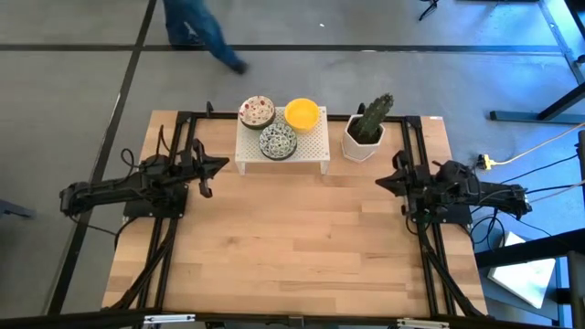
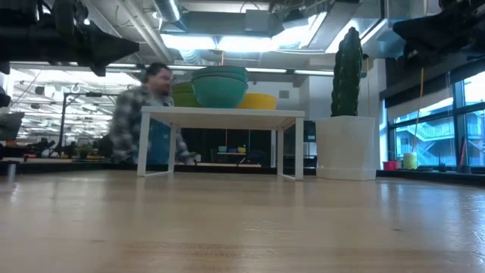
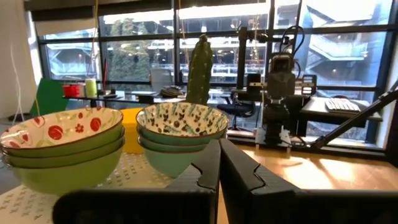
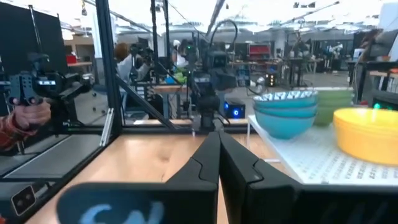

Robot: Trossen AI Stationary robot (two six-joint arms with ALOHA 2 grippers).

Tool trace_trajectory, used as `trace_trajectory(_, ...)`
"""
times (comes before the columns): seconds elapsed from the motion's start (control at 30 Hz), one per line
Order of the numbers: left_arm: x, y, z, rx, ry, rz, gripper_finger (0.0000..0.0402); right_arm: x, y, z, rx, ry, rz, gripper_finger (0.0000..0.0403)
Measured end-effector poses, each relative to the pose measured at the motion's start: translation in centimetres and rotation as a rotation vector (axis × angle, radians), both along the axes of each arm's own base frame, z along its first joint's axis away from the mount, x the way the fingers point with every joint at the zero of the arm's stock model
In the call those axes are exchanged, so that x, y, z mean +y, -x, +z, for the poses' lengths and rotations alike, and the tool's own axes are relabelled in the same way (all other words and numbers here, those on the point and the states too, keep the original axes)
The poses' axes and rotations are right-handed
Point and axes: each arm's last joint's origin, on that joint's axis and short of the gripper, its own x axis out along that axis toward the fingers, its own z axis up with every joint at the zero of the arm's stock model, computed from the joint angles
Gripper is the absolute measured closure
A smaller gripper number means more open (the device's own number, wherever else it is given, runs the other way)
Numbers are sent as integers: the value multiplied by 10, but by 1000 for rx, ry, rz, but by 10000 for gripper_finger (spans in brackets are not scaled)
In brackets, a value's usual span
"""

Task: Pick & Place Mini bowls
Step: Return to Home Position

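Observation:
Three stacks of mini bowls stand on the white perforated rack (image 1: 315, 151) at the table's far edge: a red-speckled stack (image 1: 257, 111), a yellow stack (image 1: 302, 114) and a green-blue patterned stack (image 1: 278, 142). In the left wrist view the red-speckled stack (image 3: 62, 146) and the patterned stack (image 3: 180, 134) rest on the rack. My left gripper (image 1: 222, 165) is shut at the table's left side, apart from the rack. My right gripper (image 1: 380, 181) is shut at the right side. Both hold nothing.
A white pot with a cactus (image 1: 367, 132) stands right of the rack. Bare wooden table (image 1: 292, 247) stretches between the arms and the near edge. A person (image 1: 196, 27) walks past beyond the far edge; a hand (image 4: 28, 115) with a handheld device shows in the room.

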Motion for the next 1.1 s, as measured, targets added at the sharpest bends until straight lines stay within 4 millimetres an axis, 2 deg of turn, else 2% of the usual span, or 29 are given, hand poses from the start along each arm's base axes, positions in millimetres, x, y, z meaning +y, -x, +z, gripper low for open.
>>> trace_trajectory(0.27, -5, -1, 0, 0, 6, -38, 399, 2, -1, -7, 74, -4, 69, 397)
trace_trajectory(0.57, -7, -2, -2, 30, -25, -43, 399, 2, -6, -20, 67, -22, 82, 397)
trace_trajectory(1.0, -8, -4, -15, 18, -24, -67, 398, 3, -6, -21, 61, -7, 98, 397)
trace_trajectory(1.1, -8, -3, -14, 8, -18, -69, 399, 1, -6, -22, 65, 11, 38, 397)
